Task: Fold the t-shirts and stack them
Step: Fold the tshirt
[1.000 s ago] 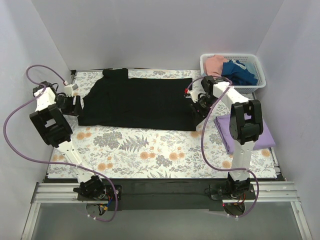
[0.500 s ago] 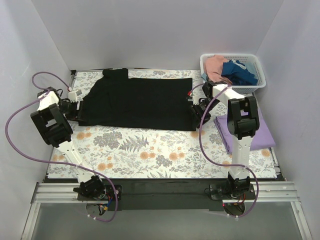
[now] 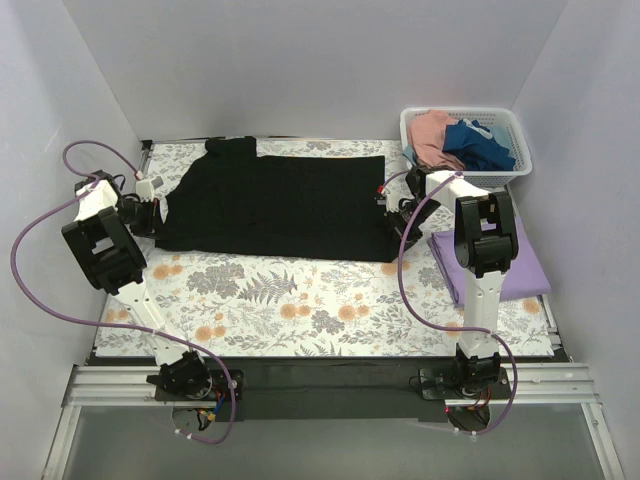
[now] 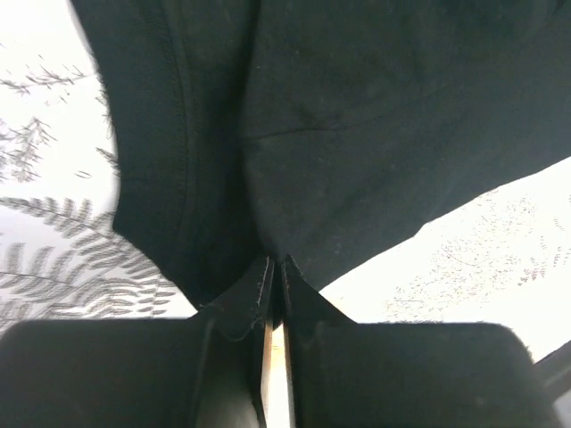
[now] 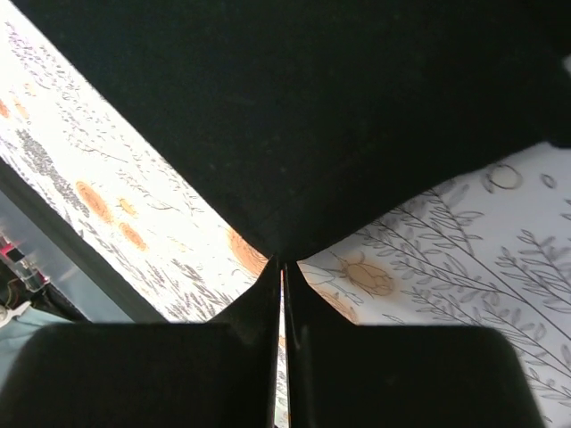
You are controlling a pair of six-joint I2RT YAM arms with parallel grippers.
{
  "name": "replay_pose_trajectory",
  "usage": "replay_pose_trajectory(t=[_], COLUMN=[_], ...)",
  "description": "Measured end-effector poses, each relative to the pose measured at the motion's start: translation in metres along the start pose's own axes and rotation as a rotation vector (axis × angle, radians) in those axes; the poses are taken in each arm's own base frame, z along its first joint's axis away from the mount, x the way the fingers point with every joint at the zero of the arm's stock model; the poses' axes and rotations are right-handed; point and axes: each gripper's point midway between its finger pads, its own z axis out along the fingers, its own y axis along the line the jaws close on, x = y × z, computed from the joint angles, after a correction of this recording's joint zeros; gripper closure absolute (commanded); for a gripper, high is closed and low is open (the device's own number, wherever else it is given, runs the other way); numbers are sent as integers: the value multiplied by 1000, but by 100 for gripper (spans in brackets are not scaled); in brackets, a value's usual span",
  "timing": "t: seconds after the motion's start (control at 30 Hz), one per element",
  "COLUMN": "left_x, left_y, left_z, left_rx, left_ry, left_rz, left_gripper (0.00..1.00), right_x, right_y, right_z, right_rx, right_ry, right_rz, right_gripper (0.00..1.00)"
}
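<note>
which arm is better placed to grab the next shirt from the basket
Right. The basket sits at the far right, just beyond the right fingers; the left fingers are across the table. Both are shut on the black shirt.

Legible markings: none; no text, label, brand, number or sign can be read in the top external, left wrist or right wrist view.
</note>
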Motion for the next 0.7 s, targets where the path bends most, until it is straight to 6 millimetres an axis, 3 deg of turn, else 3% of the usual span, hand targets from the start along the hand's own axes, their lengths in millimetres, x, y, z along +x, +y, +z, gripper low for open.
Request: replay_pose_trajectory(t=[0.13,0.27,0.5,0.7], left_x=[-8,2,49,82], left_y=[2,0,-9,-24], left_z=[-8,-5,9,0], left_rx=[-12,-4,-3,-33], left_ry=[-15,5,101,143], left_rz=[20,18,7,36], left_gripper=[100,100,100,100], right_x=[2,4,27,58], right_y=[-9,-16,-15,-8], right_z=[-4,-7,-5,-4], right_rx=[24,41,57,62], right_ry=[0,-4,39,86], right_rz=[7,10,1,-3], right_gripper=[99,99,99,99])
